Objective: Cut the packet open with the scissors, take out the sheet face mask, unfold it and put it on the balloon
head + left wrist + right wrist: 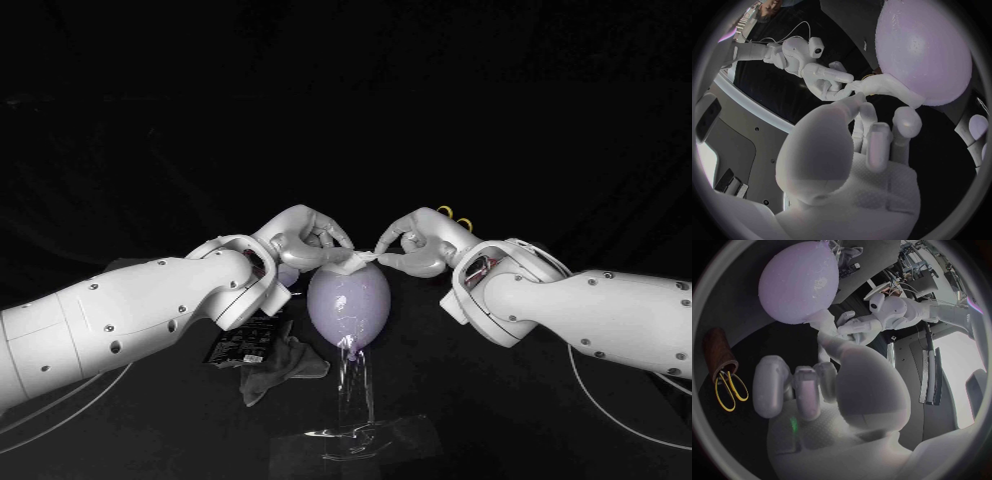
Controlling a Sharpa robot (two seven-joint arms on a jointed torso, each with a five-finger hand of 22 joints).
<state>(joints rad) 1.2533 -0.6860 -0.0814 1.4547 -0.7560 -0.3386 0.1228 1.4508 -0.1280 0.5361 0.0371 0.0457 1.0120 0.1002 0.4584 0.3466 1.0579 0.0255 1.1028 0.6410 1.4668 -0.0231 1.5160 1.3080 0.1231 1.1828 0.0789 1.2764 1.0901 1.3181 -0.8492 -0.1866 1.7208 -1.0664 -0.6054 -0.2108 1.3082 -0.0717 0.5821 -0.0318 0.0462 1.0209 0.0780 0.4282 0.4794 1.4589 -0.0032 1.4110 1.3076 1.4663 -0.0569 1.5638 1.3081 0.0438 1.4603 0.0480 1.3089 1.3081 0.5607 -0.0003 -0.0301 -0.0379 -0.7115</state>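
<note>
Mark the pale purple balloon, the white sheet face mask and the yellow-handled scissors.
pale purple balloon [351,305], head view, middle of its body.
white sheet face mask [351,260], head view, bunched part atop the balloon.
yellow-handled scissors [731,390], right wrist view, handle loops.

A: What do we log on the counter?
B: Black counter. We've got a dark packet lying flat on the robot's left side, and a crumpled grey piece touching it.
A: Centre?
B: A clear stand, with its base on the counter.
A: Anything else?
B: A brown holder with the yellow-handled scissors in it.
</note>
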